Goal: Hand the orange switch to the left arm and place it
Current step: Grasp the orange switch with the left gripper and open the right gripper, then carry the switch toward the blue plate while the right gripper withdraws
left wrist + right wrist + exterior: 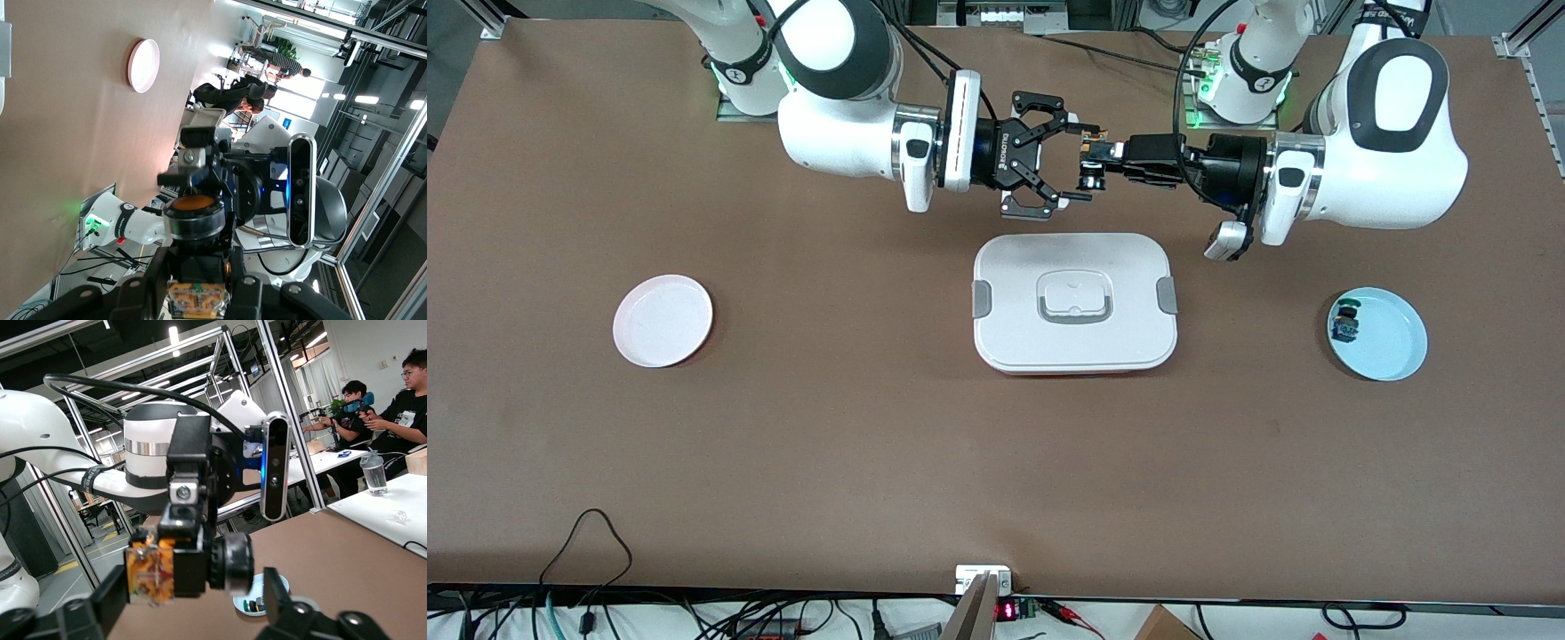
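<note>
Left gripper: upper centre of the front view, in the air over the desk just above the box; jaws clamped on the orange switch.
Right gripper: upper centre, facing the left one; jaws spread wide, one above and one below the switch, not pinching it.
Orange switch: upper centre, held in the air between the two grippers; the right wrist view shows its orange end and black round end.
Box: centre of frame, lid on, grey clips at both ends.
White plate: left of centre, on the desk.
Blue plate: right of centre, carrying a small blue-and-green component at its rim.
</note>
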`<state>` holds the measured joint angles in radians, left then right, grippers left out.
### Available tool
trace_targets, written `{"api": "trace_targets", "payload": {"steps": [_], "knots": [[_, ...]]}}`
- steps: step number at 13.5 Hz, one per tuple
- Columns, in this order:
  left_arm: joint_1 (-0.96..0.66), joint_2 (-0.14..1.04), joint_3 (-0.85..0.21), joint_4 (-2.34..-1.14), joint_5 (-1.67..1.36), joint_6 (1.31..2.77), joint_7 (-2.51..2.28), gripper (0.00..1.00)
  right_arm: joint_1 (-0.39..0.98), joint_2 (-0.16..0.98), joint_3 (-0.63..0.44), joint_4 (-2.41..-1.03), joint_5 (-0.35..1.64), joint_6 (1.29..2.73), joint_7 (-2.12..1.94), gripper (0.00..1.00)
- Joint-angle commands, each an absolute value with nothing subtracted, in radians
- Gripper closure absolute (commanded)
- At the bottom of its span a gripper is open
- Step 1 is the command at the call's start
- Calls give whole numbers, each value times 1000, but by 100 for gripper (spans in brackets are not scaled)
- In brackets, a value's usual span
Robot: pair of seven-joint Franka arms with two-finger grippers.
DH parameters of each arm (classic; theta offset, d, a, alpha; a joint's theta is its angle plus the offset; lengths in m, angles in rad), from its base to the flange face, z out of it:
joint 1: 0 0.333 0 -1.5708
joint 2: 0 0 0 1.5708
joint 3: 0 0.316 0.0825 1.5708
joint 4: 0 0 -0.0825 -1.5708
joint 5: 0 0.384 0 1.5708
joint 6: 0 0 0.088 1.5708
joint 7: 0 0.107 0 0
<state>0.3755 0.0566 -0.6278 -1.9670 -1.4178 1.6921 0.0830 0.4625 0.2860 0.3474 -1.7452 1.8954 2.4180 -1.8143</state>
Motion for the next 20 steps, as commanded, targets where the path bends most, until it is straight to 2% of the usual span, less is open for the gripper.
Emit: {"api": "trace_targets", "payload": {"steps": [1, 6, 8, 10, 12, 16, 20], "knots": [[399, 25, -621, -1971, -1390, 1643, 63, 100, 450, 276, 347, -1755, 1916, 2425, -1821, 0], [575, 29, -623, -1934, -1136, 1461, 80, 100, 370, 252, 342, -1785, 1905, 2422, -1816, 0], [678, 34, -623, -1890, -937, 1373, 81, 100, 361, 230, 333, -1815, 1905, 2415, -1818, 0], [727, 38, -623, -1867, -675, 1347, 115, 100, 357, 207, 305, -1854, 1902, 2375, -1818, 0], [770, 69, -621, -1868, -440, 1371, 213, 100, 357, 195, 267, -1885, 1899, 2306, -1818, 0], [798, 194, -621, -1867, 0, 1532, 258, 100, 278, 193, 244, -1899, 1781, 2172, -1815, 0], [798, 281, -620, -1874, 297, 1633, 223, 100, 270, 193, 117, -1896, 1622, 1982, -1755, 0]]}}
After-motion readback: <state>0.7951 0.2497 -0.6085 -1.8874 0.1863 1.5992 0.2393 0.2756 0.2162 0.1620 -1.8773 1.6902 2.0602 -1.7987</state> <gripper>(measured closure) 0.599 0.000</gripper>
